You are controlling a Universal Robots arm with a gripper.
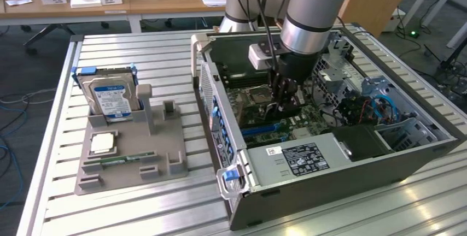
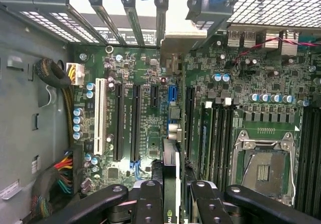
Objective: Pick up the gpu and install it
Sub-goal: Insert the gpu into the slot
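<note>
Gripper point(image 2: 174, 196) clamps the gpu point(image 2: 170, 158) edge-on above the motherboard point(image 2: 150, 68) slots (pickup done, seemingly not yet seated).

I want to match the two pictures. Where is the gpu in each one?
Exterior view: the gpu hangs from the pincer inside the open computer case.
Wrist view: the gpu is the thin edge-on card between the pincer's arms, above the motherboard.
Shared landmark: the square processor socket.
</note>
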